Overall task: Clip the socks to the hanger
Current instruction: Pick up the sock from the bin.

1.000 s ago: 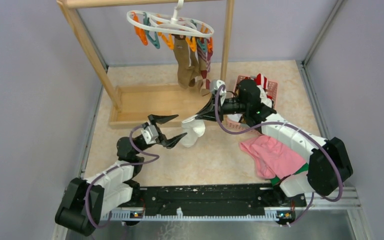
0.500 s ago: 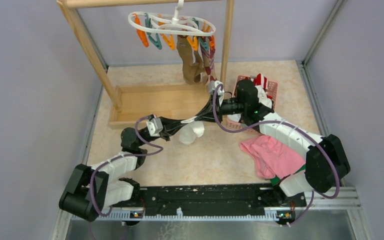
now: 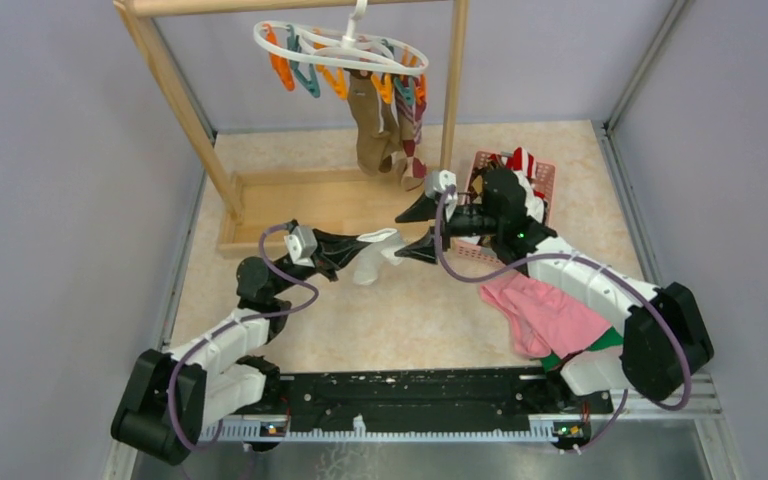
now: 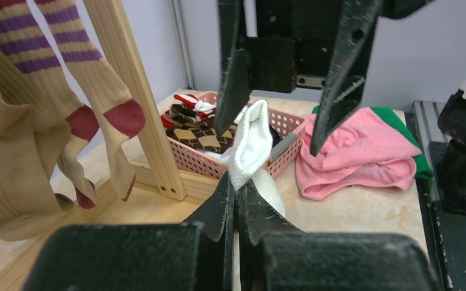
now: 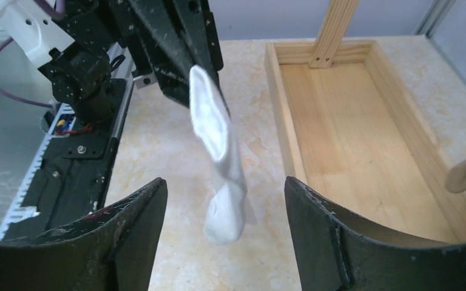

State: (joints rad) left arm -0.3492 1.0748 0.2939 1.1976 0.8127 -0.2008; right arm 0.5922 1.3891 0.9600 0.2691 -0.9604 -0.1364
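Top external view: the white sock (image 3: 370, 265) is off the table, above the bare floor just in front of the wooden tray (image 3: 300, 205), between your two arms. The left gripper (image 3: 358, 243) is shut on it, pinching one end between its fingertips. The left wrist view confirms this: the jaws meet with the fabric caught at their tips.

The right gripper (image 3: 402, 237) stands open and holds nothing. Its fingers straddle the sock's free end without touching it, a clear gap showing on both sides in the right wrist view.

The sock's long axis runs from the left fingertips toward the right gripper and sags. I cannot tell how steeply.

The hanger (image 3: 345, 42) hangs from the top bar of the wooden rack (image 3: 452, 80), well apart from the sock, beyond it and higher. An olive-brown sock (image 3: 370, 135) and a tan striped sock (image 3: 410, 130) are already clipped toward its right side. Several orange and teal clips (image 3: 295, 70) on the left side look unoccupied.

Further socks lie in the pink basket (image 3: 545, 180), beside the right arm.

Judgement: the sock sits with the left arm, so you would raise it up and away toward a clip. The right gripper is nearer the ring's loaded side and is free to work a clip. The limp free end may swing on the way.
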